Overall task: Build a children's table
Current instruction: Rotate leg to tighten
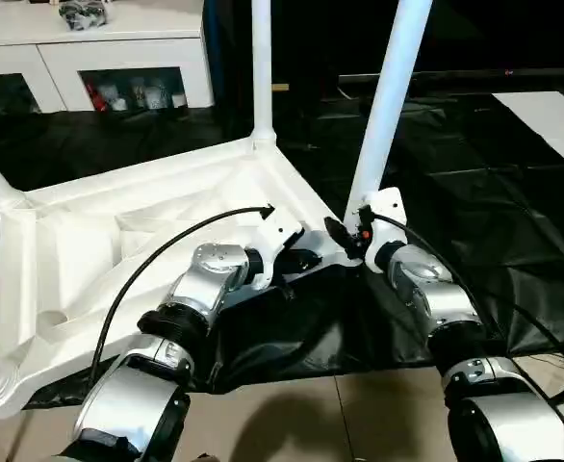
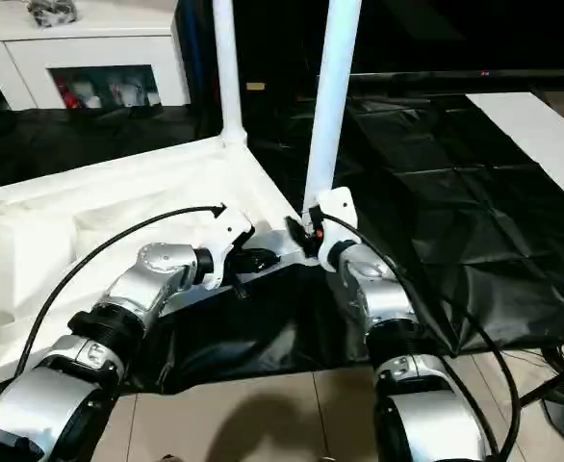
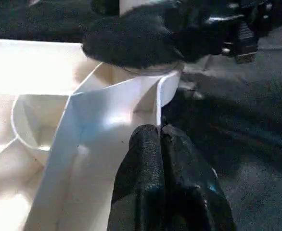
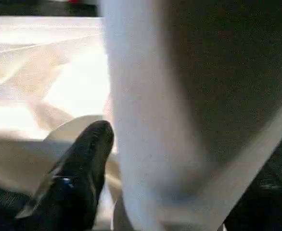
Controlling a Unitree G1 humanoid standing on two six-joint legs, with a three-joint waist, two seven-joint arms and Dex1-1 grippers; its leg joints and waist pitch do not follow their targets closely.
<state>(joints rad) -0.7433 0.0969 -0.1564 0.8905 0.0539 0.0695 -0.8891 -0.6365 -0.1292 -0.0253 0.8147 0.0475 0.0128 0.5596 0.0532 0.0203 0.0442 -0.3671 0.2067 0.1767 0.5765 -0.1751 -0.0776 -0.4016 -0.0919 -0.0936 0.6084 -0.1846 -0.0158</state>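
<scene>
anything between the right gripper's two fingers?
Yes: the white table leg. In the right wrist view it stands between the black fingers of the right gripper, just above the corner socket.

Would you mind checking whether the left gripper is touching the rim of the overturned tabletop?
Touching. In the left wrist view, the left gripper's shut black fingers press against the tabletop's white rim, with no gap visible between them.
</scene>
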